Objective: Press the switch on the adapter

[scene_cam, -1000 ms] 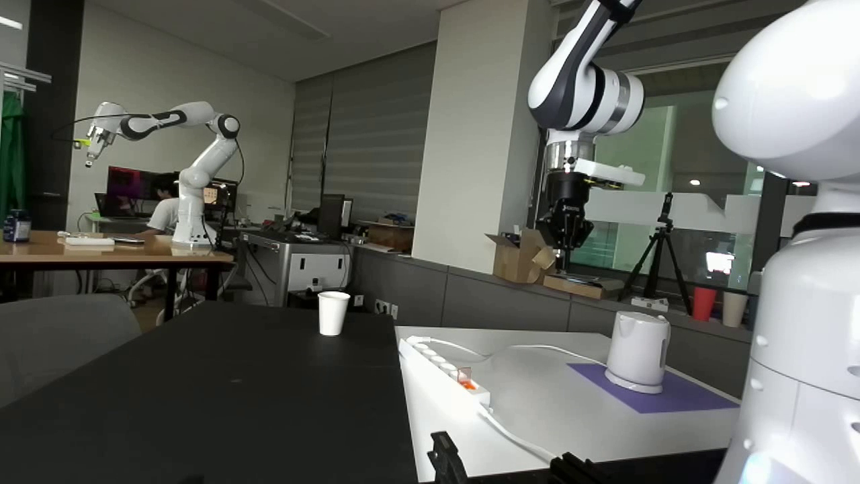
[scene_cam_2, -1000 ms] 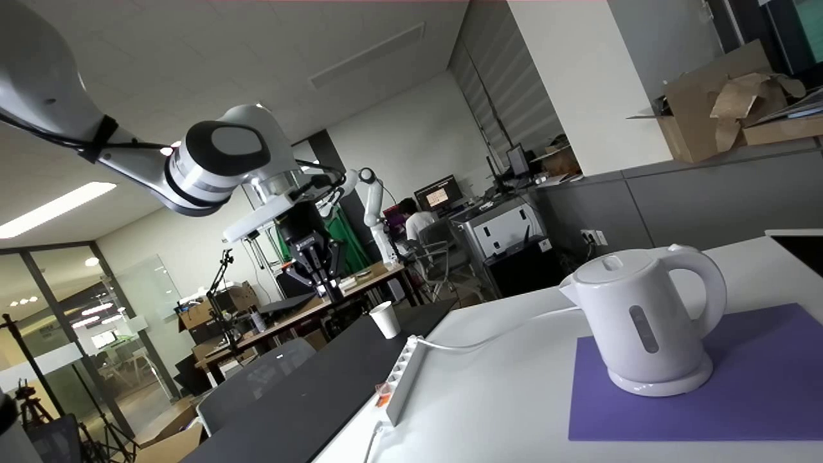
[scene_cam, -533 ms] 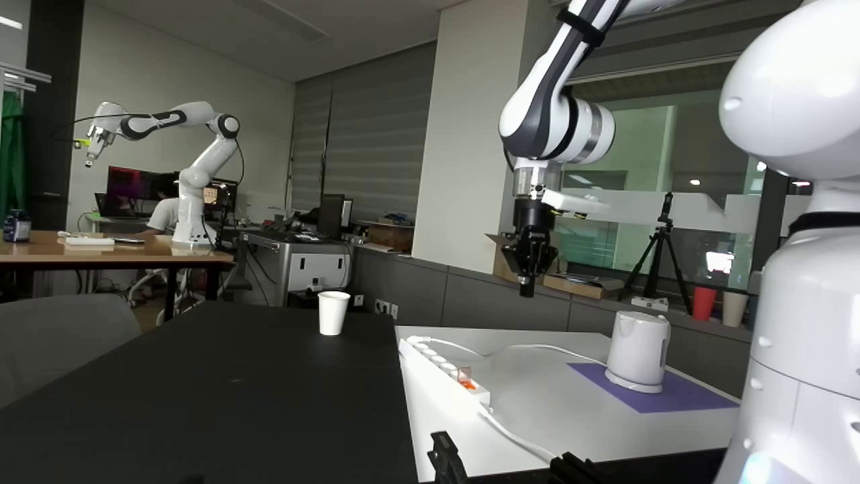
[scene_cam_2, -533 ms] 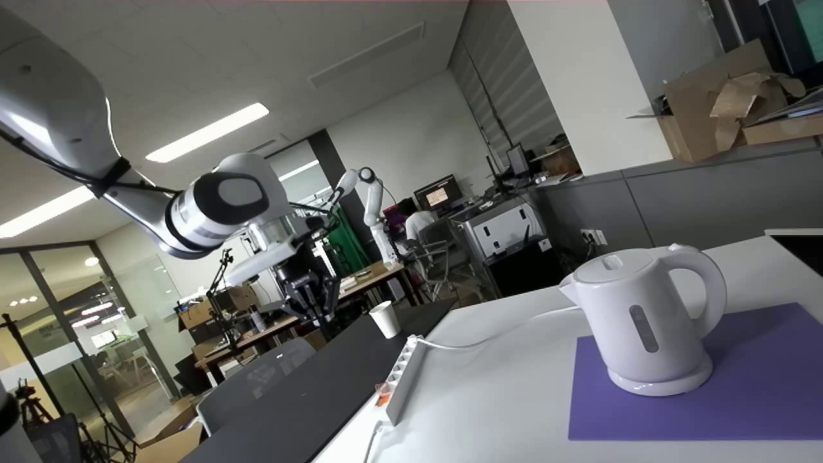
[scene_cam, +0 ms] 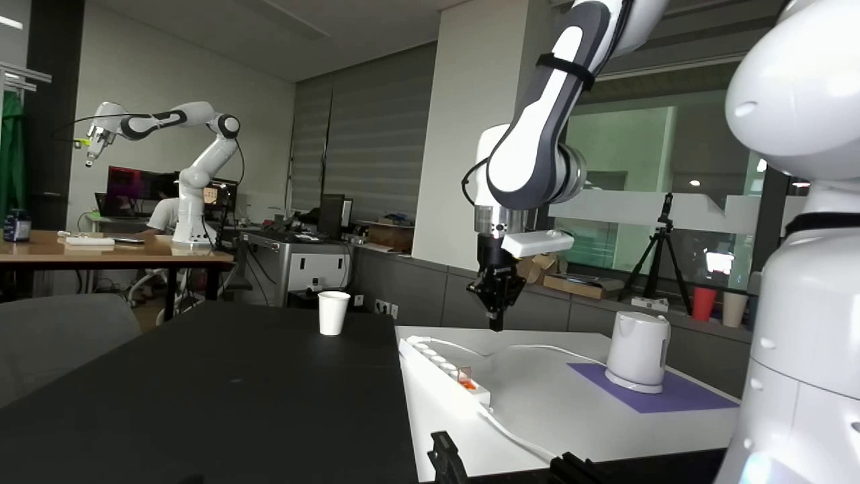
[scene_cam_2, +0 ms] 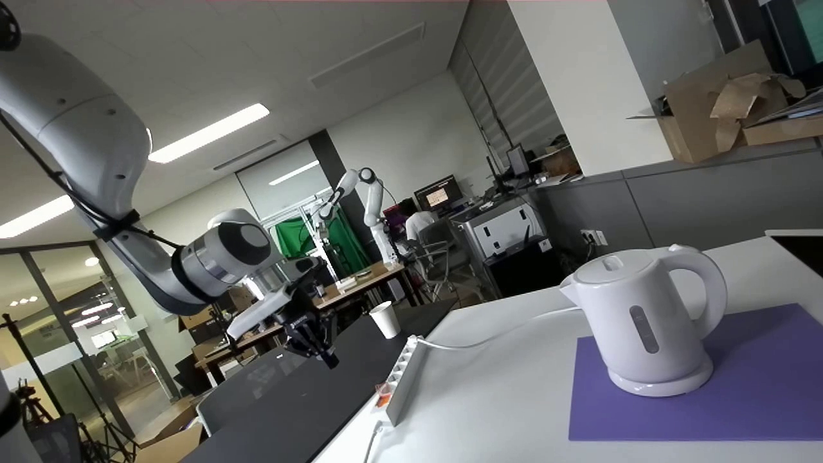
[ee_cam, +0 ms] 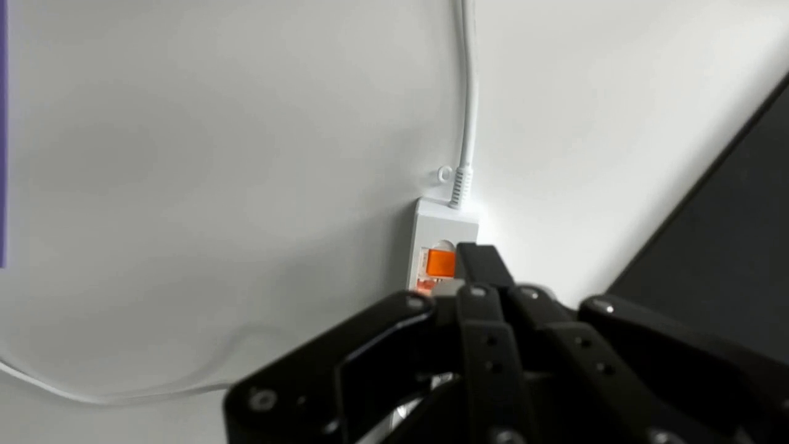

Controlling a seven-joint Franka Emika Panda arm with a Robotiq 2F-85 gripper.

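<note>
We're seeing a white cup (scene_cam: 332, 314) sitting on the black table (scene_cam: 222, 390), then the adapter (scene_cam: 444, 366) lying on the white table (scene_cam: 537, 393), orange switch (ee_cam: 441, 263) facing up. Our gripper (scene_cam: 496, 325) is hovering higher, fingers (ee_cam: 483, 264) pressed together; the kettle (scene_cam: 635, 353) is chilling further right.

1 pale pillar (scene_cam: 470, 87) btwn gray blinds (scene_cam: 383, 134) & window (scene_cam: 621, 141); blk tbl (scene_cam: 201, 403) beside wht tbl (scene_cam: 578, 423).
</note>
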